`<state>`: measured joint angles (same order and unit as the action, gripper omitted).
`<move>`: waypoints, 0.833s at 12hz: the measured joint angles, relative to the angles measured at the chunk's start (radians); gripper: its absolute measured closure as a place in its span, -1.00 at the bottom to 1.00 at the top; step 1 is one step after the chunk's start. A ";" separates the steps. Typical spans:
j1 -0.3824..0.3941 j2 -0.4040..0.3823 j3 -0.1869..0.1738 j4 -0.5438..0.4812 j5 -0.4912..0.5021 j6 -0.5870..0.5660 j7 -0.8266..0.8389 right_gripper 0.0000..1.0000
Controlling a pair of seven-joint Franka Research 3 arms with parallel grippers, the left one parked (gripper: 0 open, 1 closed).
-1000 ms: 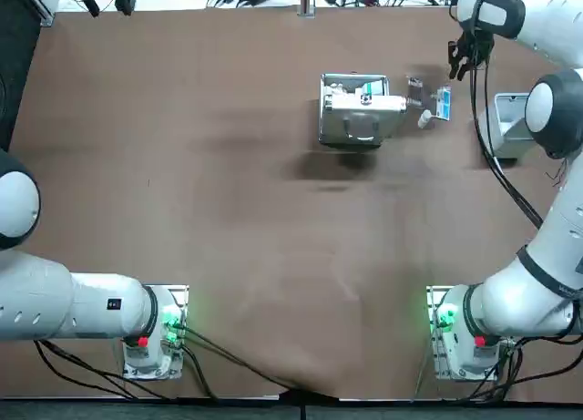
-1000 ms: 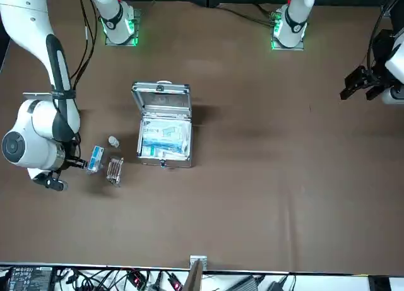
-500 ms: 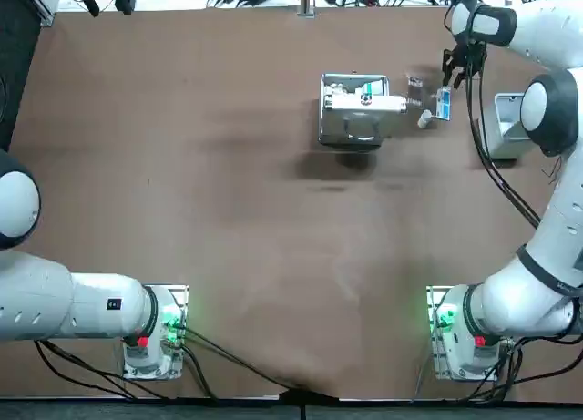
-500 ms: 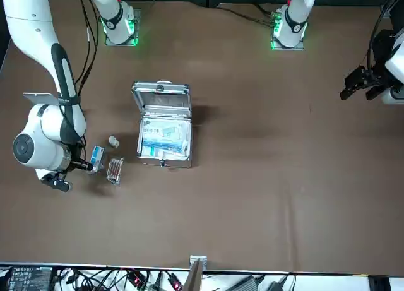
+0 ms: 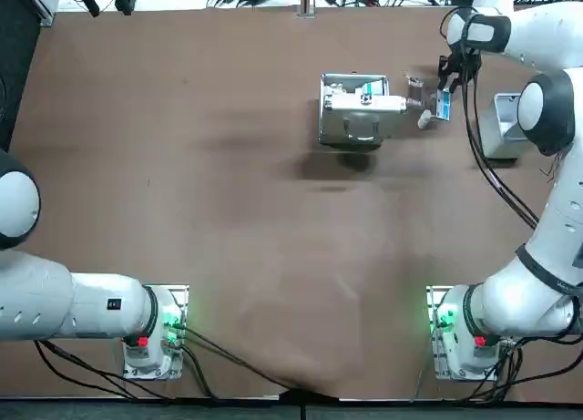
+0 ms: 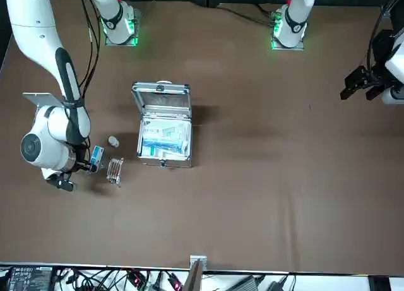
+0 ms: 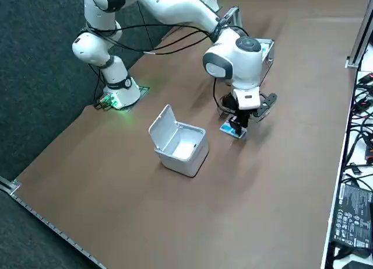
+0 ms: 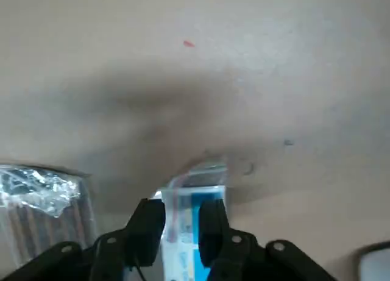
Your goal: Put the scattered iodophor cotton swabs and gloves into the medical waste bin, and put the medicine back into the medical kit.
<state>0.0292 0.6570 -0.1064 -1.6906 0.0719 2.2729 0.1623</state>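
Observation:
A blue-and-white packet point(image 5: 444, 104) point(image 8: 194, 202) lies flat on the table just right of the open silver medical kit point(image 5: 353, 110) point(image 6: 164, 130). My right gripper point(image 5: 448, 81) point(image 7: 239, 126) point(image 8: 181, 223) hangs right over this packet, its fingers a narrow gap apart, with the packet showing through the gap and nothing held. A clear wrapper of swabs point(image 5: 415, 94) point(image 8: 36, 192) lies between the packet and the kit. A small white bottle point(image 5: 424, 119) point(image 6: 113, 141) stands beside them. The white waste bin point(image 5: 510, 124) point(image 7: 180, 143) sits farther right with its lid up.
The kit's lid stands upright on the robot's side, with boxes inside it. The bin is close to the table's right edge. Cables and equipment line the far edge. A wide stretch of brown table lies between the kit and the arm bases.
The right gripper has swung from near the bin toward the kit and now sits over the blue-and-white packet. The objects on the table have not moved.

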 joint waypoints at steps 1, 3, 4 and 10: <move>0.000 0.005 0.004 0.000 0.016 0.005 0.000 0.22; 0.000 0.013 0.007 -0.002 0.038 0.021 0.000 0.22; 0.000 0.016 0.007 -0.003 0.039 0.025 0.000 0.23; 0.000 0.016 0.007 -0.002 0.040 0.026 0.000 0.97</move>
<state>0.0290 0.6727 -0.0992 -1.6926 0.1116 2.2992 0.1623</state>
